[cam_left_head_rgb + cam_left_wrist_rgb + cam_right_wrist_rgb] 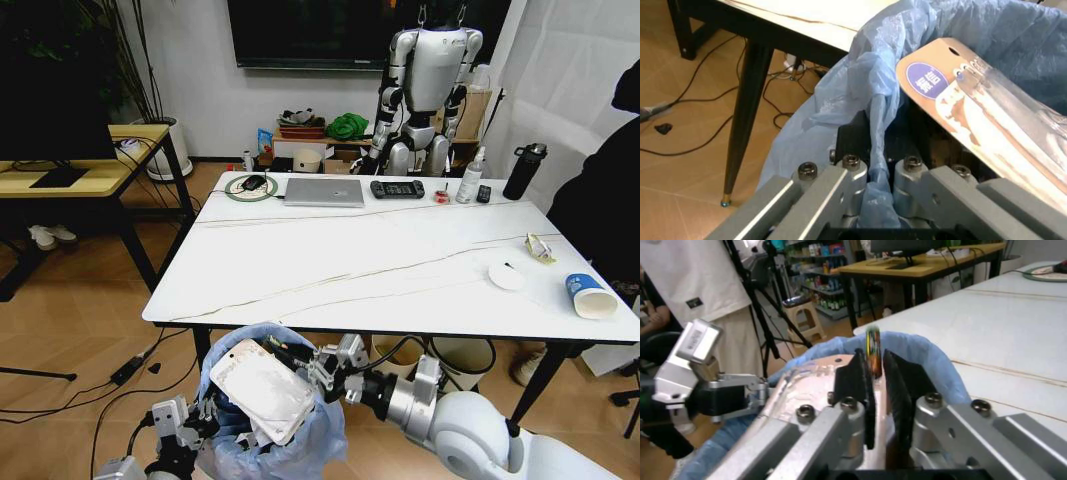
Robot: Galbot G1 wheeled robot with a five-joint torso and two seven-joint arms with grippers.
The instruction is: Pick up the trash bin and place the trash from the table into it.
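The trash bin (pixel 268 425), lined with a crinkled light-blue bag, hangs below the table's (pixel 380 260) near edge. My left gripper (pixel 205 418) is shut on its rim, the bag (pixel 870 100) bunched between its fingers (pixel 852 142). A brown and white cardboard package (pixel 262 390) sticks out of the bin. My right gripper (pixel 875 365) hovers over the bin's mouth, nearly shut on a thin striped scrap (pixel 873 347). More trash lies at the table's right end: a white lid (pixel 506 277), a clear wrapper (pixel 540 247) and a blue-white paper cup (pixel 590 297).
A laptop (pixel 323 191), a game controller (pixel 397 188), a spray bottle (pixel 470 178) and a black bottle (pixel 524 171) line the far edge. A yellow desk (pixel 70 170) stands left. Two bins (pixel 462 355) sit under the table, and cables (pixel 130 370) trail over the floor.
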